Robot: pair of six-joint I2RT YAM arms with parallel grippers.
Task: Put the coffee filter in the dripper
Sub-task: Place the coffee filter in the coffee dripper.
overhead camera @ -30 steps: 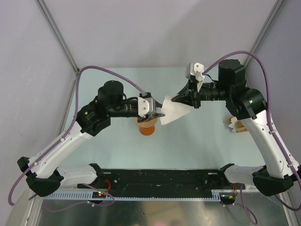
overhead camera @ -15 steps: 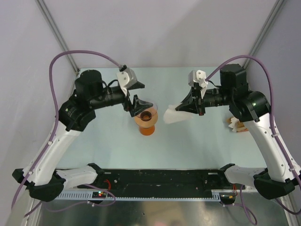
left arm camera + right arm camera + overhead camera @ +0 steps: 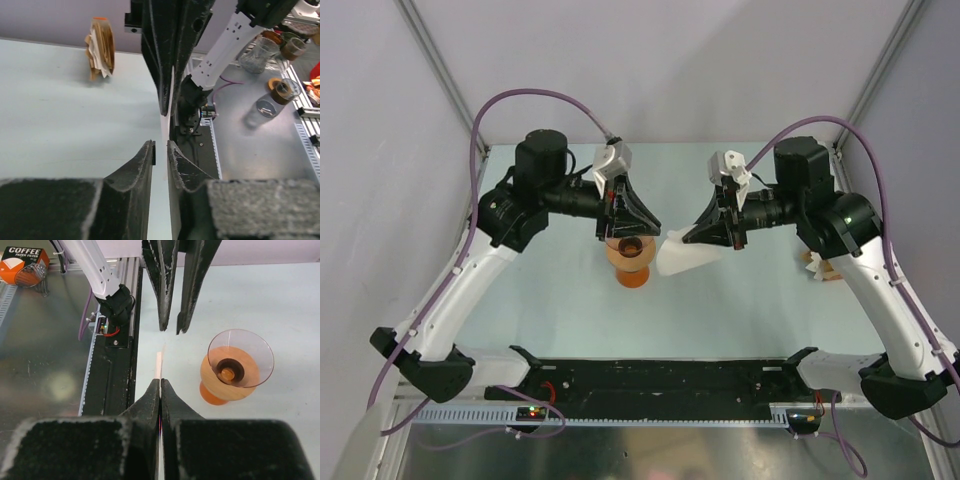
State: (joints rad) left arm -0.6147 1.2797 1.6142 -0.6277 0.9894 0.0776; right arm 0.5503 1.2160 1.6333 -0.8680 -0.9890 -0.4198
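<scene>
The coffee filter is a thin white paper fan, and my right gripper is shut on it just right of the dripper. The dripper is a clear funnel with a brown collar and an orange base, standing upright and empty. In the right wrist view the filter shows edge-on, sticking out past my right gripper. My left gripper hangs above the dripper, pointing at the filter. Its jaws stand a narrow gap apart with nothing between them. The filter's edge lies just beyond its tips.
A tan-and-white stack of paper fans lies at the table's right edge, also in the left wrist view. A black rail runs along the near edge. Off the table are a coffee-filter box and glassware.
My left gripper let go of the filter's edge, drew back with wide jaws, then returned above the dripper with narrowed jaws. My right gripper shifted the filter slightly left.
</scene>
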